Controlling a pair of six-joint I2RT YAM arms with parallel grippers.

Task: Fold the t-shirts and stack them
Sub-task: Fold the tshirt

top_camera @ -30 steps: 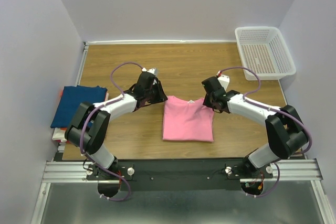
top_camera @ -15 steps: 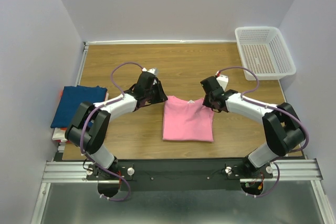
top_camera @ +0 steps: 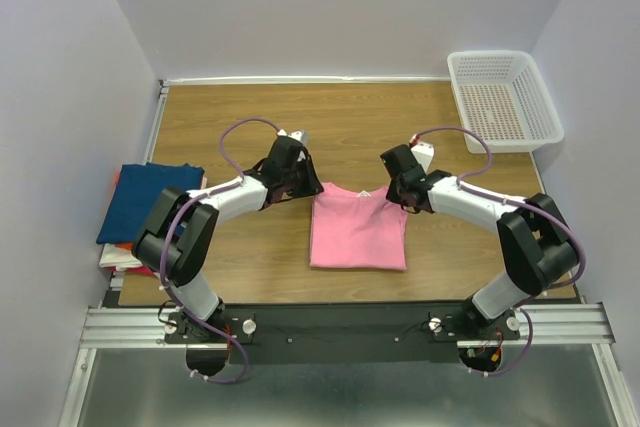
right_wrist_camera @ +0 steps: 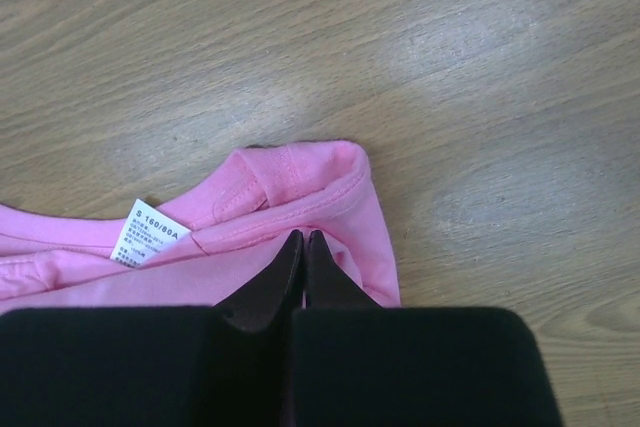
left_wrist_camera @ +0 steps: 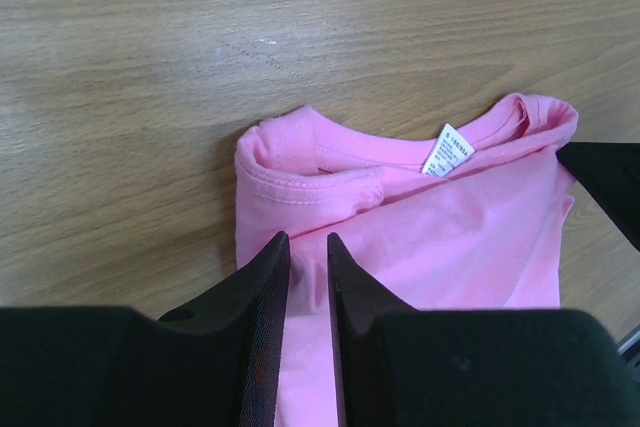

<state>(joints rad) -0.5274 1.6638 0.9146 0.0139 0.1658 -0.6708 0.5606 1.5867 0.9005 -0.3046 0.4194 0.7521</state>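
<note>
A folded pink t-shirt (top_camera: 358,230) lies mid-table (top_camera: 350,117) on the wood, its collar away from the arm bases. The right pincer (right_wrist_camera: 302,237) is pinched together on the right collar corner. The left pincer (left_wrist_camera: 308,242) straddles the left collar corner, fingers narrowly apart; I cannot tell whether it grips the cloth.

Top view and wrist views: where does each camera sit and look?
Top view: above and behind the robot, looking down on the table; both arms show.
Left wrist: on the left arm, looking past the left gripper at the pink t-shirt.
Right wrist: likewise past the right gripper.
Both wrist views share the shirt's white label.
</note>
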